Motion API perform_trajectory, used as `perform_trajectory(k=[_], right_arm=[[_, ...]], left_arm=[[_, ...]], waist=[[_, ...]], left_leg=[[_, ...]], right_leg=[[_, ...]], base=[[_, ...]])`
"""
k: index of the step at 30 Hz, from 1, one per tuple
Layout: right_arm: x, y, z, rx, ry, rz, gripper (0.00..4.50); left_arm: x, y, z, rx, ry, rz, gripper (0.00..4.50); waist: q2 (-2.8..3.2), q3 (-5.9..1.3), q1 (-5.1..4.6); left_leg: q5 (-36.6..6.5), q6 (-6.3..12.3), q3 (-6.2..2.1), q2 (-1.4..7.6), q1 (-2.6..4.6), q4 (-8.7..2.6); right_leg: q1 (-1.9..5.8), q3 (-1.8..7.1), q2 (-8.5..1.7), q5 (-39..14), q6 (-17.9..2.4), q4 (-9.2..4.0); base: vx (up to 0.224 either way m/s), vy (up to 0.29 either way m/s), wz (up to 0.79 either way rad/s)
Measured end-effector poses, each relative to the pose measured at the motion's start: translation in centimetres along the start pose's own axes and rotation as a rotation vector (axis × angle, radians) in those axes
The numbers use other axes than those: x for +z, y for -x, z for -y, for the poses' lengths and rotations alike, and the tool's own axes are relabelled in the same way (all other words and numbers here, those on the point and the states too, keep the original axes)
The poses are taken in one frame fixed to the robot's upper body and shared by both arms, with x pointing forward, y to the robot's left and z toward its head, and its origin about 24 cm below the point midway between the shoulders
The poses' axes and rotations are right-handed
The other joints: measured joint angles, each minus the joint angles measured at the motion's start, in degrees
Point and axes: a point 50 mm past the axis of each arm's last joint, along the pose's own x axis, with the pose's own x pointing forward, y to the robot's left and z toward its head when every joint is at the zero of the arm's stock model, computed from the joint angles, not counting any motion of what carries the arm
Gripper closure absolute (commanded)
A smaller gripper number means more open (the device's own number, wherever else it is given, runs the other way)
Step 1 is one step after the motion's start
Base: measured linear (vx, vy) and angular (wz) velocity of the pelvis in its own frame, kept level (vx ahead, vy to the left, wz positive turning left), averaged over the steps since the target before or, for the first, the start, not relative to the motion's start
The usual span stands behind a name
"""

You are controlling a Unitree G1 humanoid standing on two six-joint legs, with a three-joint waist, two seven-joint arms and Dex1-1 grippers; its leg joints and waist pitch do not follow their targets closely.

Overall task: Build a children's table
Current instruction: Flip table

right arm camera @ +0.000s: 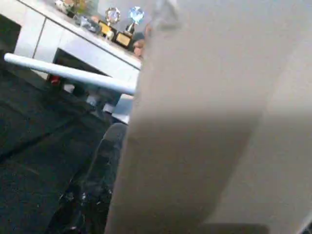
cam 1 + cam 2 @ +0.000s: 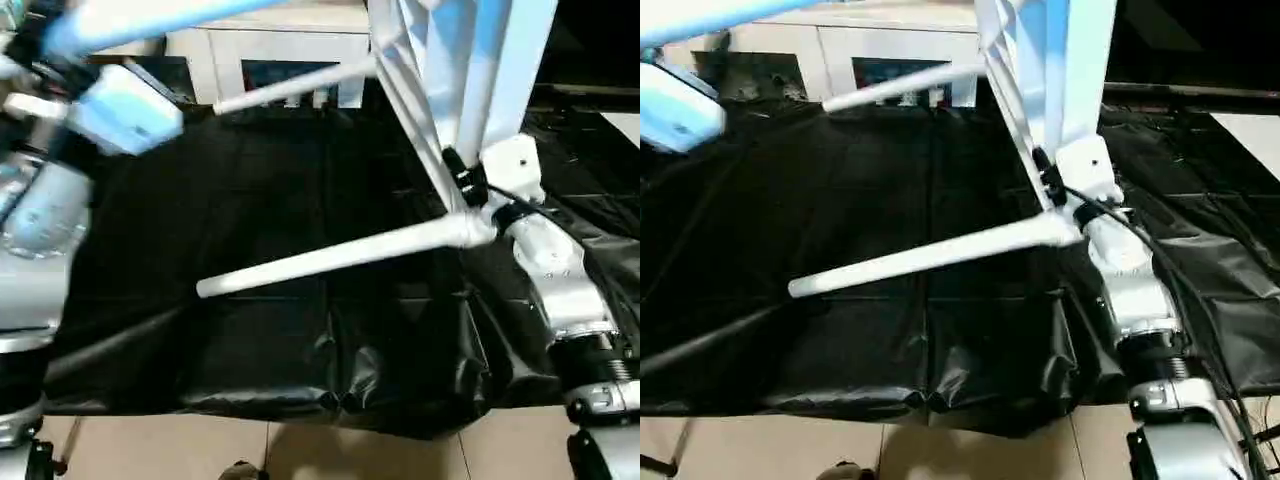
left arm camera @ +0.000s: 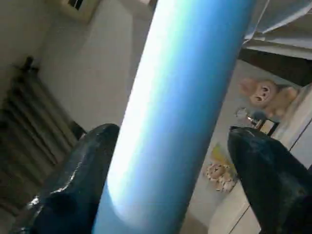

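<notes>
The children's table top [image 2: 470, 60] stands on edge at the right, above the black-draped work table. Two white legs stick out of it toward the left, a lower one [image 2: 330, 258] and a farther one [image 2: 290, 88]. My right gripper [image 2: 462, 180] is shut on the top's lower edge, near the lower leg's socket; one black finger [image 1: 92, 185] lies against the white panel. A third leg [image 2: 150, 18] runs across the upper left. My left gripper [image 3: 170, 131] stands open around it, one finger [image 3: 83, 180] close against the tube and the other [image 3: 263, 170] apart from it.
The work table's black cloth [image 2: 250, 330] hangs creased over the near edge, with tiled floor [image 2: 300, 450] below it. A white cabinet [image 2: 270, 50] stands behind the table, with small trophies [image 1: 122, 24] and a plush toy [image 3: 263, 95] on it.
</notes>
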Motion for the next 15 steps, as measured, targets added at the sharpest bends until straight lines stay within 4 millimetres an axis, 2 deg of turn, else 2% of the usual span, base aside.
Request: perform_trajectory(k=[7,15], right_arm=[[0.6,-0.5,0.6,0.0,0.022,0.014,2.45],[3.2,-1.7,2.9,-0.008,0.129,0.075,2.45]], left_arm=[[1.0,0.1,0.0,0.028,0.051,0.04,1.41],[1.9,0.2,0.0,0.038,0.075,0.085,2.04]], waist=[[-0.04,0.03,0.2],[-0.16,0.1,0.74]], left_leg=[[0.1,0.08,0.01,0.0,-0.03,0.07],[0.1,0.12,0.01,0.0,-0.07,0.09]], right_leg=[[-0.01,0.01,-0.01,0.1,-0.1,0.01],[-0.02,0.0,0.0,0.1,-0.1,0.01]], base=[[0.0,0.0,0.0],[0.0,0.0,0.0]])
